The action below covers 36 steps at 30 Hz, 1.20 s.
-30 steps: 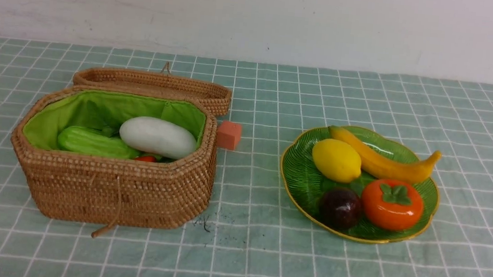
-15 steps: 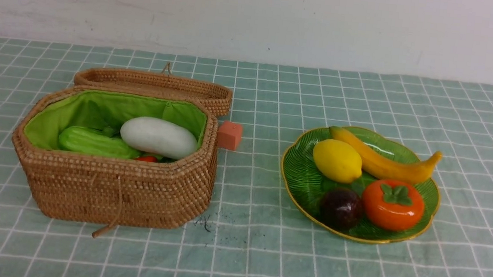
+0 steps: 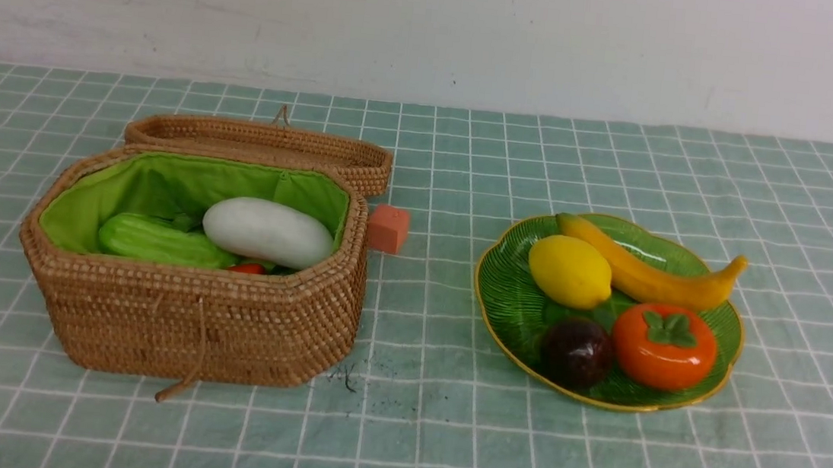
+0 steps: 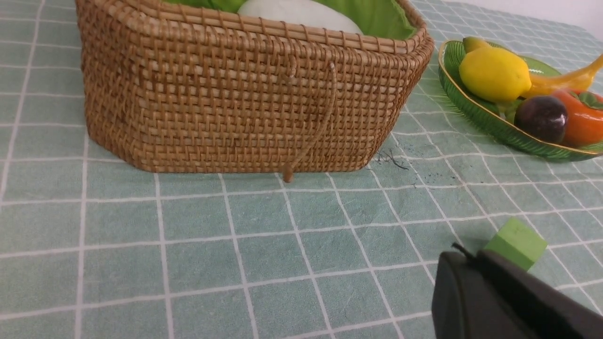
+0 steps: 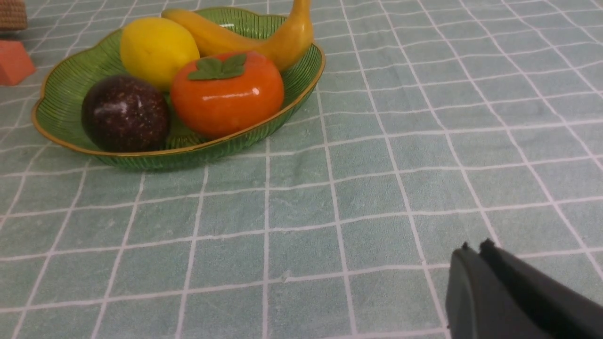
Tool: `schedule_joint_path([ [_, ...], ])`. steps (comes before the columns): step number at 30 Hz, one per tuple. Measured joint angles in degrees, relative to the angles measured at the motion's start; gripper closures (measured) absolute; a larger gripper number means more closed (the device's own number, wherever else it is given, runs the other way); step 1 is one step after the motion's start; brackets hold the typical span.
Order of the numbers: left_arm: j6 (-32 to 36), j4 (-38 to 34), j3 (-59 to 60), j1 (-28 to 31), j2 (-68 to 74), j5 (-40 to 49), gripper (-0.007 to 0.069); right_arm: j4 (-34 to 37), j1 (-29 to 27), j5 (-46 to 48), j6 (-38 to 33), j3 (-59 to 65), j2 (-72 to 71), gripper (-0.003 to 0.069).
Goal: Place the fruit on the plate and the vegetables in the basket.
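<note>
Fruit (image 3: 612, 302) seen on green glass plate (image 3: 505, 304): banana, lemon, persimmon, mangosteen, all glossy, judged light, rigid, slippery; best gripped across middle. Vegetables (image 3: 232, 239) lie inside lined wicker basket (image 3: 202, 320), radish over gourd. Plate judged fragile. Left gripper (image 4: 464, 263) and right gripper (image 5: 473, 256) seen closed, empty, low over tablecloth, well apart from both.

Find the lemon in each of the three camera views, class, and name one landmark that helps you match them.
Front view: the lemon lies on the green plate, right of centre, touching the banana.
Left wrist view: upper right, on the plate beyond the basket.
Right wrist view: upper left, behind the mangosteen.
Shared landmark: the plate's gold rim.
</note>
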Motion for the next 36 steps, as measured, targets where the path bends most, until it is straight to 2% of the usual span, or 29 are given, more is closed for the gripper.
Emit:
schedule_joint_path([
  [4,-0.4,3.3,1.8,1.2,0.0,-6.0,0.0605,0.0,0.0,0.0,0.0,0.0,0.0,0.0643],
  [6,-1.8,5.8,3.6,4.5,0.0,-11.5,0.0614,0.0,0.0,0.0,0.0,0.0,0.0,0.0641],
  [7,-1.9,6.0,3.6,4.5,0.0,-11.5,0.0616,0.0,0.0,0.0,0.0,0.0,0.0,0.0641],
  [8,-2.4,6.5,5.5,7.8,0.0,-15.5,0.0638,0.0,0.0,0.0,0.0,0.0,0.0,0.0638],
  [10,-2.4,6.2,7.5,10.8,0.0,-18.3,0.0638,0.0,0.0,0.0,0.0,0.0,0.0,0.0636],
  [13,-2.4,4.4,8.9,13.4,0.0,-16.4,0.0638,0.0,0.0,0.0,0.0,0.0,0.0,0.0632],
  [15,-2.3,3.5,9.1,14.2,0.0,-9.6,0.0638,0.0,0.0,-0.1,0.0,0.0,0.0,0.0629],
  [17,-2.3,3.0,9.4,14.2,0.0,-6.8,0.0638,0.0,0.0,-0.1,0.0,0.0,0.0,0.0624],
  [36,-2.2,2.5,9.4,14.3,0.0,-6.5,0.0638,0.0,0.0,-0.1,0.0,0.0,0.0,0.0603],
])
